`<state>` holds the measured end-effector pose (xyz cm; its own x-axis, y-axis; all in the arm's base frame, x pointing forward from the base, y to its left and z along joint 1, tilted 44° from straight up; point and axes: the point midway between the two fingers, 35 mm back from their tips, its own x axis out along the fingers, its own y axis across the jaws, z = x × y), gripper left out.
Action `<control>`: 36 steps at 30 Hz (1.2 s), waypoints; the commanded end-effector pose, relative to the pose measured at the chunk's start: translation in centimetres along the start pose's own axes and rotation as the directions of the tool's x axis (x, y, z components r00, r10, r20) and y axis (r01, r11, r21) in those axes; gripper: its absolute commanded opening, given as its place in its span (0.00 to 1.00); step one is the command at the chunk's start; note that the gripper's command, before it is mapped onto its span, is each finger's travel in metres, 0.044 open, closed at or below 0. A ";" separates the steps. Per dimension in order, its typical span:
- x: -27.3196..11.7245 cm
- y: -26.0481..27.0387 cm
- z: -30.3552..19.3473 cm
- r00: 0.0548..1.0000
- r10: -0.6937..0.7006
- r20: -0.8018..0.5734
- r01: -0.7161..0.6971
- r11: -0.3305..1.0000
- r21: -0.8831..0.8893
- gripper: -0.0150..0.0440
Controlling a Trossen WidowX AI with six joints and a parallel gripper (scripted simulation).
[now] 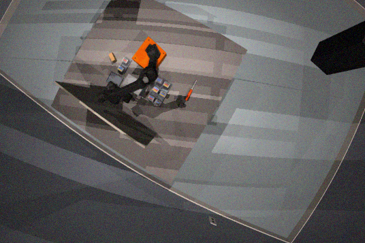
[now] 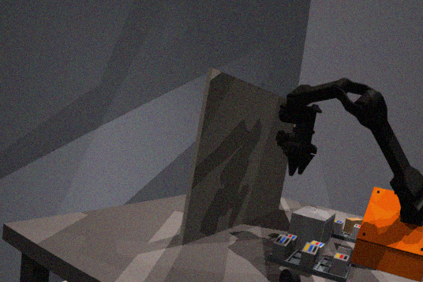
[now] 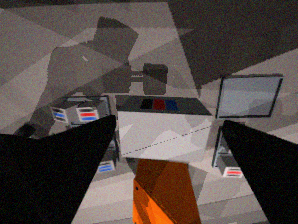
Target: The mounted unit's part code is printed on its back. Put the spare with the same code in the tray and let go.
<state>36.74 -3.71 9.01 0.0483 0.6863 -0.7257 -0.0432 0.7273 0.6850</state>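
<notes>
Two racks (image 1: 165,96) (image 2: 309,270) hold coded spares (image 1: 156,89) (image 2: 312,256) | tray (image 1: 114,78) (image 3: 249,96): nothing inside | hand (image 1: 110,88) (image 2: 296,174) (image 3: 168,122): wide open, empty

The black arm (image 1: 131,88) (image 2: 384,134) has chunky, angular joints, slim links, one with an opening through it near the elbow, and a black end effector (image 2: 296,174) (image 3: 168,122) with tapering, pointed fingers, above an orange, block-like base (image 1: 139,56) (image 2: 372,217) (image 3: 162,192) dotted with small dark holes or screws.
</notes>
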 end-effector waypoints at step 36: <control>6.2 16.1 -6.2 1.000 0.006 -0.009 -0.009 -0.101 -0.995 1.00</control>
<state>30.47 11.96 15.07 0.0387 0.6847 -0.7278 -0.9939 -0.0485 -0.0986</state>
